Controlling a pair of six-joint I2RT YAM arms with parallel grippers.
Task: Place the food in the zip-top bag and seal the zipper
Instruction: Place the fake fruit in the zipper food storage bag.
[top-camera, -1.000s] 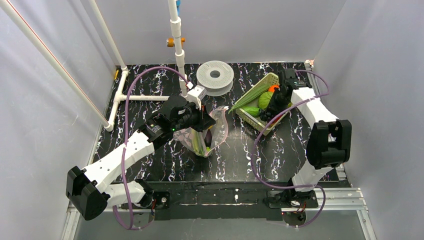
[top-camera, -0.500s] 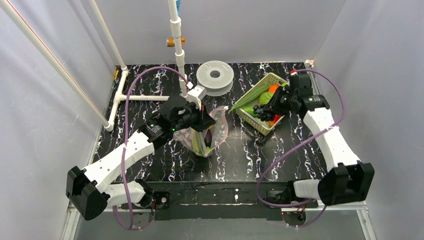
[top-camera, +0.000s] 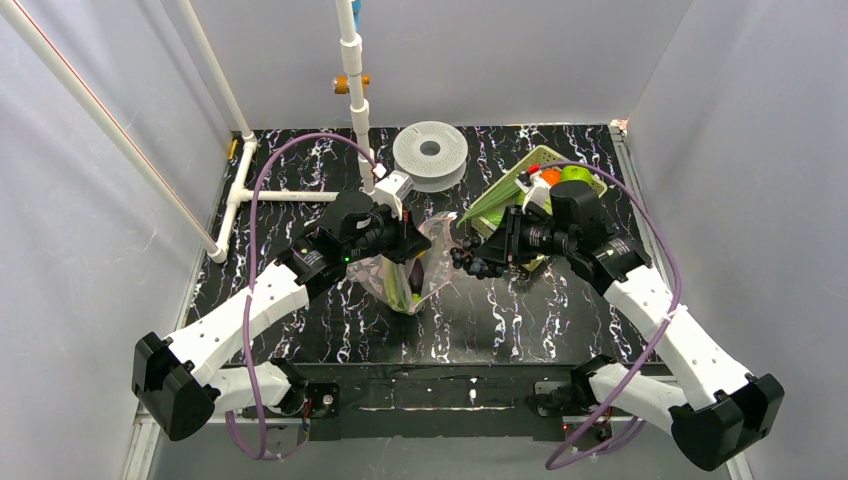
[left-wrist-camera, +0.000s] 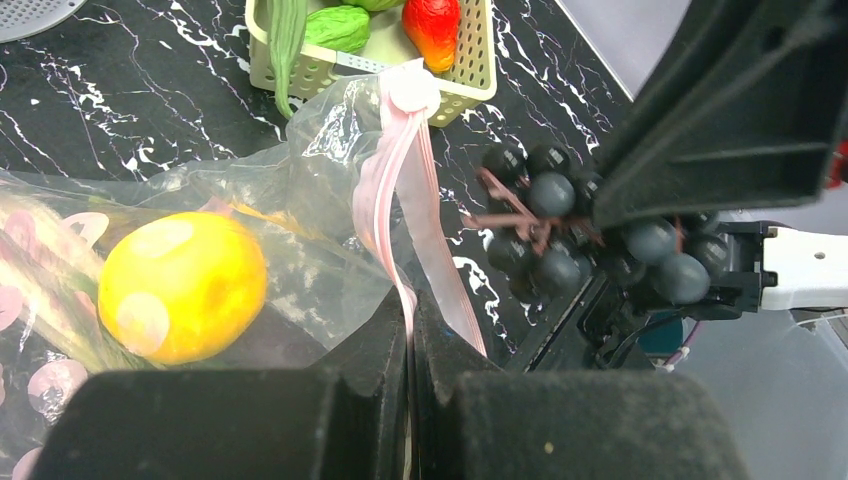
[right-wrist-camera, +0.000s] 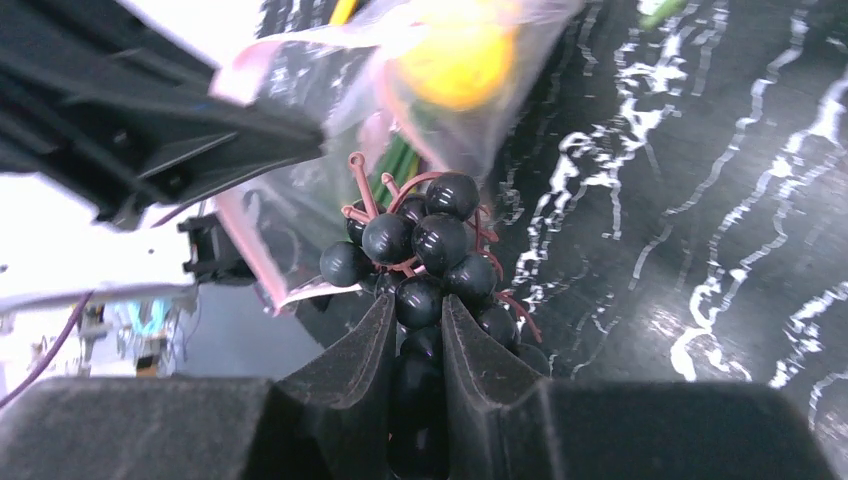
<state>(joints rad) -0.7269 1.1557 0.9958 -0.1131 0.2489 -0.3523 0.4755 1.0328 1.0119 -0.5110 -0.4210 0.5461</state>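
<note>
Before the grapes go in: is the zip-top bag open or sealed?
Open. The zipper's two pink strips spread apart toward the camera, and the left gripper pinches one of them.

- One clear zip-top bag (left-wrist-camera: 320, 200).
- One yellow piece (left-wrist-camera: 182, 285).
- One bunch of dark grapes (right-wrist-camera: 425, 250).
- One yellow-green lattice basket (left-wrist-camera: 478, 50).
- One long green stalk (left-wrist-camera: 288, 40), one small green piece (left-wrist-camera: 340, 25), one red piece (left-wrist-camera: 432, 22).
- One orange ball (top-camera: 548, 177), one green apple (top-camera: 575, 173).
- One white spool (top-camera: 430, 150).
- Two grippers: left gripper (left-wrist-camera: 410, 322) and right gripper (right-wrist-camera: 418, 305).
</note>
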